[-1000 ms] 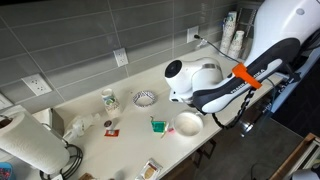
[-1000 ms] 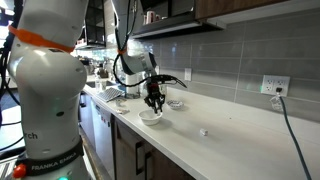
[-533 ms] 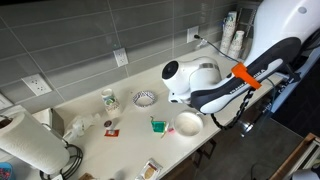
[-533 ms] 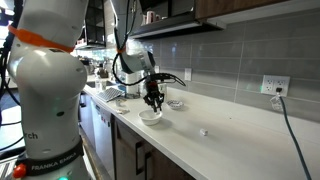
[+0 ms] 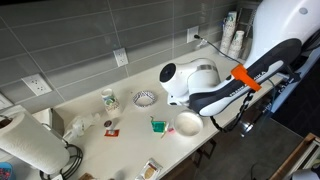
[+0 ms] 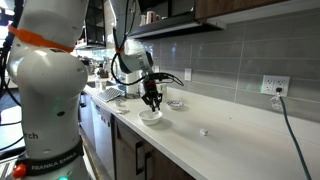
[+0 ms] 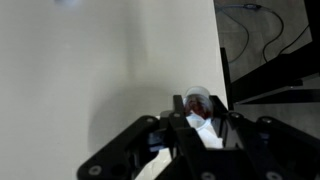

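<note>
In the wrist view my gripper (image 7: 198,122) is shut on a small white object (image 7: 203,128). Its round clear end (image 7: 197,100) shows something dark red, and it sticks out past the fingertips over the pale countertop. In an exterior view the gripper (image 6: 152,98) hangs just above a white bowl (image 6: 150,116) near the counter's front edge. In the other exterior view the bowl (image 5: 188,123) lies beside the arm's white wrist (image 5: 185,82), which hides the gripper.
On the counter are a green and red item (image 5: 157,125), a patterned bowl (image 5: 144,98), a cup (image 5: 108,99), a paper towel roll (image 5: 25,145) and a small white piece (image 6: 203,131). A tiled wall with outlets (image 5: 120,57) runs behind. The counter edge (image 7: 222,60) is close.
The arm has stayed in place with the white object still in the gripper. Nothing has moved.
</note>
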Motion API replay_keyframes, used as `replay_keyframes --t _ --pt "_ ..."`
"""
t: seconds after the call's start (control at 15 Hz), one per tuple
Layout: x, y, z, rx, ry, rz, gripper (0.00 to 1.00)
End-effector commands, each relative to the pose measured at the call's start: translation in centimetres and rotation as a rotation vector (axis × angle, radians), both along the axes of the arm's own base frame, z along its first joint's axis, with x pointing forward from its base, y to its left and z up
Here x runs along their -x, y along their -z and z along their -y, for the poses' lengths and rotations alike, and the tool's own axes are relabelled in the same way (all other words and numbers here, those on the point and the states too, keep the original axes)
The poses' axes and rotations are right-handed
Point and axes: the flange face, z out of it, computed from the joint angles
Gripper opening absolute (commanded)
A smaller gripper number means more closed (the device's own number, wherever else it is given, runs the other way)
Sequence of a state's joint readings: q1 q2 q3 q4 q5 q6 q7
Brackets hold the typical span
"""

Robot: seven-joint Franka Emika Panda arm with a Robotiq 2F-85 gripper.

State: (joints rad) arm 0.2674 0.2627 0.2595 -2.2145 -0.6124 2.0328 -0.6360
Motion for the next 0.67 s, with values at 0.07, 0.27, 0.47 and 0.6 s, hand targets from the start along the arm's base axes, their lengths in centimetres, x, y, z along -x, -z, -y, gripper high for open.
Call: replay_keyframes --t 0.07,0.27,0.47,0.6 --pt "-0.01 0.08 -0.87 0.051 -0.037 -0.024 0.3" --pt "0.09 -0.04 -1.2 0.069 -0.054 -0.036 0.32" --pt "0.28 0.02 -1.39 0.081 -0.067 -0.044 0.32" --pt "0.4 0.03 -1.55 0.086 -0.077 -0.048 0.32"
